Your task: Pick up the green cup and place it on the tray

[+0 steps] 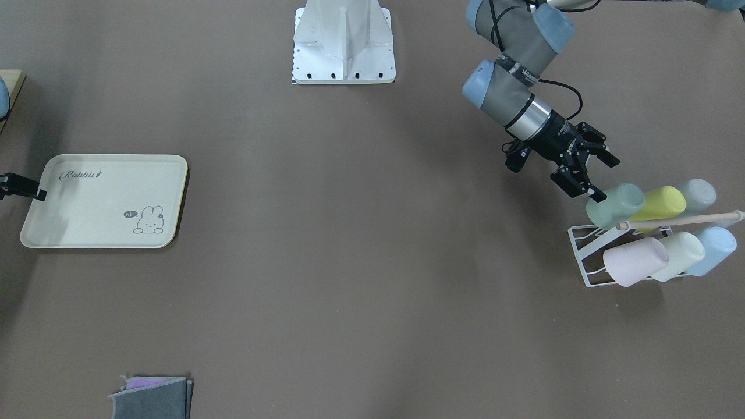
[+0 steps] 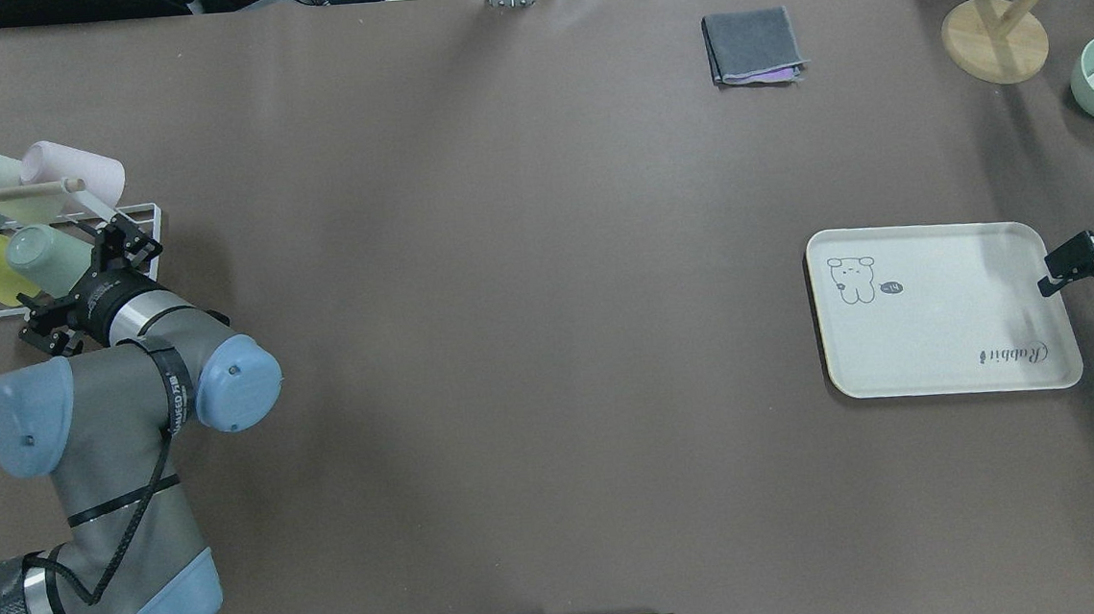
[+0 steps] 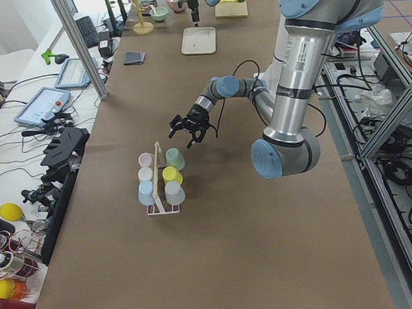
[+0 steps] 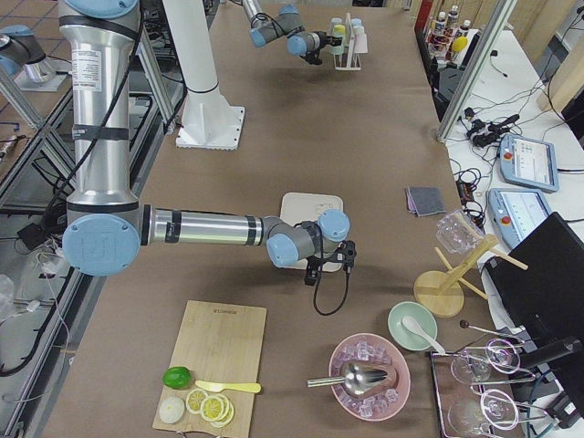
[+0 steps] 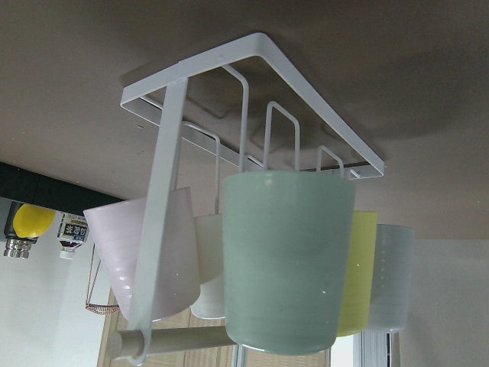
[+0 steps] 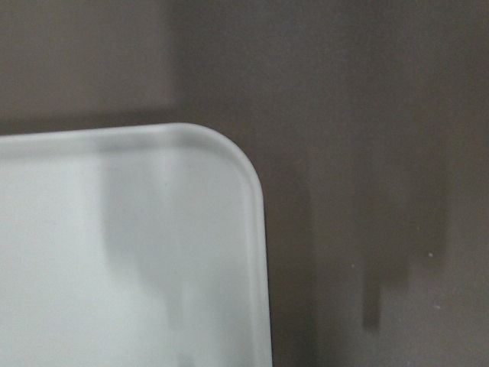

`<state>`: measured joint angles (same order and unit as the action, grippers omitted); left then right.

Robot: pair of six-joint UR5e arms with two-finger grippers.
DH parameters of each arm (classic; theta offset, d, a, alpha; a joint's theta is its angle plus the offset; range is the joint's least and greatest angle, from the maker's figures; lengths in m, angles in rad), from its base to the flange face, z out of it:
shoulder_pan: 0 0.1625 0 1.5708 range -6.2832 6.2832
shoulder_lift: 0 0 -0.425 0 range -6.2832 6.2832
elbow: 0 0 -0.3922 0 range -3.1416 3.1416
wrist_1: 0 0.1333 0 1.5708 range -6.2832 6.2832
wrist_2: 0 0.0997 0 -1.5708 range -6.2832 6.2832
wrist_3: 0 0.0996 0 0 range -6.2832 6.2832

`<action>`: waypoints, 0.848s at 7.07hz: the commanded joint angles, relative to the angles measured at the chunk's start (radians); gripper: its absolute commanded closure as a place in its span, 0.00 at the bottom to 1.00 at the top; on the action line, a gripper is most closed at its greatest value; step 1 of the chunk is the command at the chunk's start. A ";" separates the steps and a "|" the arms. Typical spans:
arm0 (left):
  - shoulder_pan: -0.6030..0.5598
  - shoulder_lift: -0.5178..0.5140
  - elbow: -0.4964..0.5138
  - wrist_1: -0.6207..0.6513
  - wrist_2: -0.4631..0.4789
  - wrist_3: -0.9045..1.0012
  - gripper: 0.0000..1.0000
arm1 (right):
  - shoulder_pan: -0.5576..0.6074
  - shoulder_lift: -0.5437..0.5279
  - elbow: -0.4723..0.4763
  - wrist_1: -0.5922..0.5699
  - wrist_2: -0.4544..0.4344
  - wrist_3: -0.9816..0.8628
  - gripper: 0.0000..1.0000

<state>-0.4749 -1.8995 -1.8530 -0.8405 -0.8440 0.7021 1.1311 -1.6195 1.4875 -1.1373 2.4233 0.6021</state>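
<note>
green cup (image 1: 615,205) hangs mouth-down and tilted on a prong of the white wire rack (image 1: 585,256), at the end of its row, just beside a yellow cup (image 1: 663,203). its side wall faces the left gripper (image 1: 605,177), whose jaws stand wide apart just short of the cup, not around it. one fingertip (image 1: 596,195) lies at the cup's edge; contact cannot be told. tray (image 1: 87,221) lies well apart, across the table. right gripper (image 1: 23,187) hovers at the tray's short edge; its jaws are wide apart.
</note>
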 commanded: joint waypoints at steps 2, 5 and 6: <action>0.012 0.000 0.049 -0.035 0.029 -0.001 0.02 | -0.043 -0.008 -0.036 0.022 -0.016 0.001 0.05; 0.006 0.002 0.144 -0.176 0.031 0.002 0.02 | -0.040 -0.011 -0.020 0.025 -0.010 0.001 1.00; 0.004 0.011 0.147 -0.189 0.036 0.004 0.02 | -0.040 -0.019 0.006 0.024 -0.010 0.001 1.00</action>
<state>-0.4680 -1.8959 -1.7220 -0.9976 -0.8122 0.7034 1.0899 -1.6314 1.4709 -1.1127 2.4118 0.6024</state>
